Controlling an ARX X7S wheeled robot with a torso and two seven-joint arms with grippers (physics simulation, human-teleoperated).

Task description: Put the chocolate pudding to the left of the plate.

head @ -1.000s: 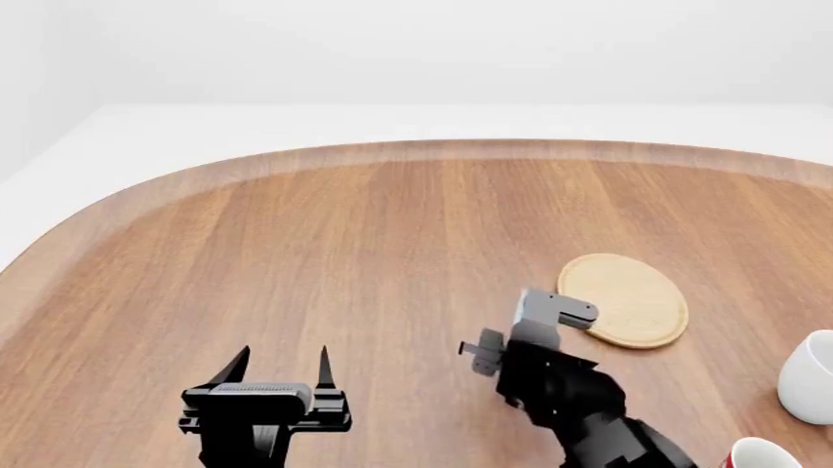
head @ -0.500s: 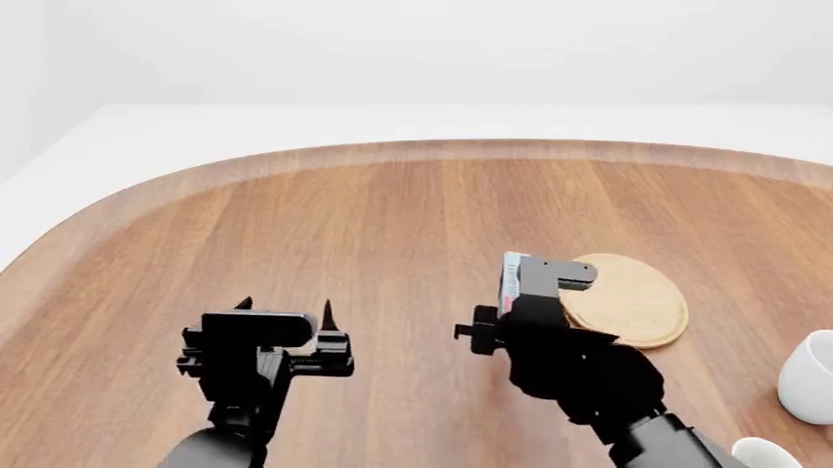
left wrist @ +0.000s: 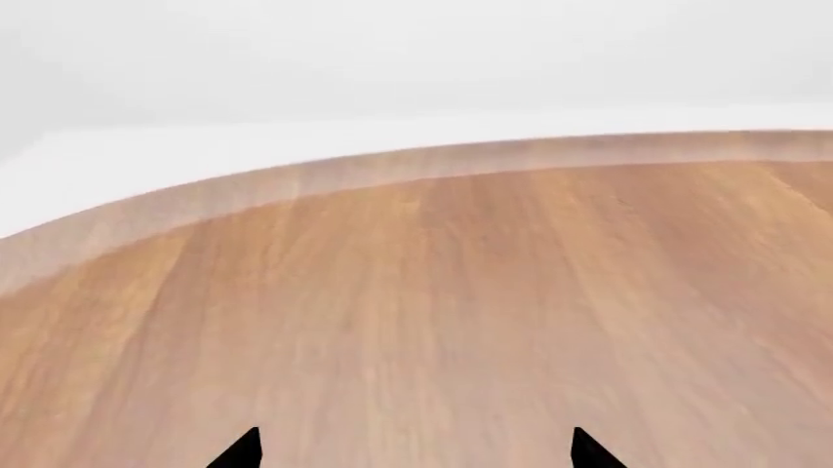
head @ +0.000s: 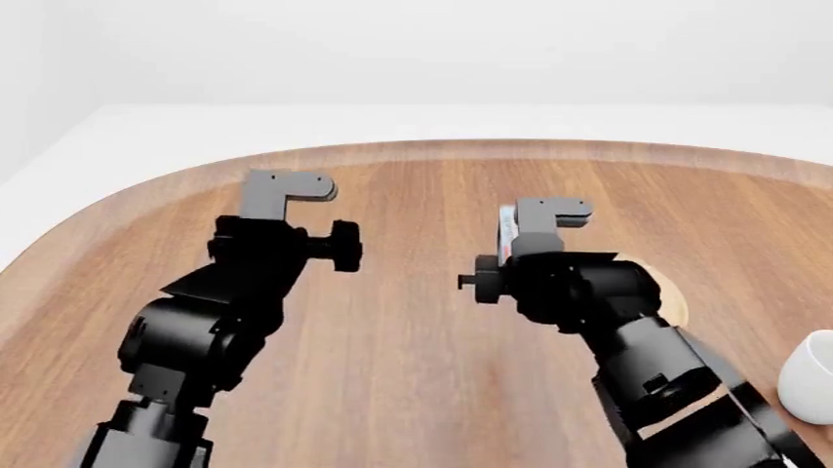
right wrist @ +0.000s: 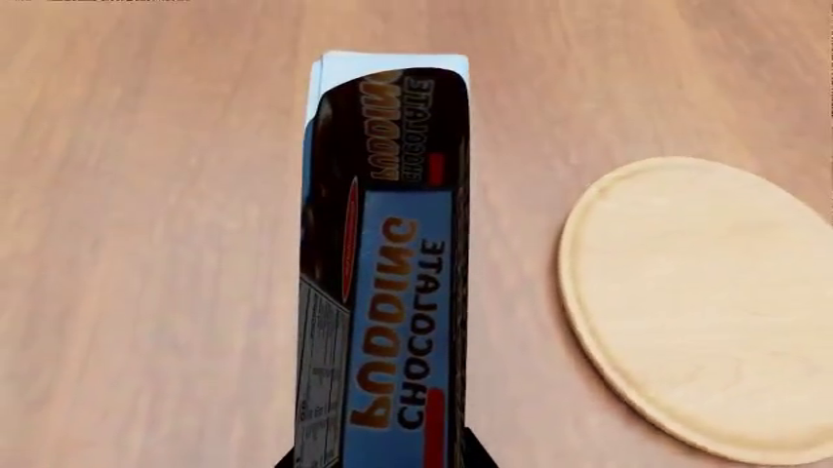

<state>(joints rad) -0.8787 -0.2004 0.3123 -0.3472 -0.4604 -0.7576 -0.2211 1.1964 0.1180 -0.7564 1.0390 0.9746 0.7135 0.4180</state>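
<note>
The chocolate pudding (right wrist: pixel 390 292) is a thin box with "CHOCOLATE PUDDING" printed on its blue and dark face. My right gripper (right wrist: pixel 381 458) is shut on its near end and holds it above the table. In the head view the chocolate pudding (head: pixel 508 226) shows as a red and white sliver at the tip of the right arm. The plate (right wrist: pixel 709 302) is a light tan disc lying beside the box, apart from it. In the head view the right arm covers most of the plate (head: pixel 666 292). My left gripper (left wrist: pixel 414 453) is open over bare wood, holding nothing.
A white mug (head: pixel 813 375) stands at the right edge of the head view. The wooden table (head: pixel 416 195) curves away at its far rim, with white floor beyond. The raised left arm (head: pixel 267 258) stands to the left of the right arm.
Both arms have lifted and reached farther over the table. The right gripper carried the chocolate pudding up and away from me, now covering most of the plate in the head view.
</note>
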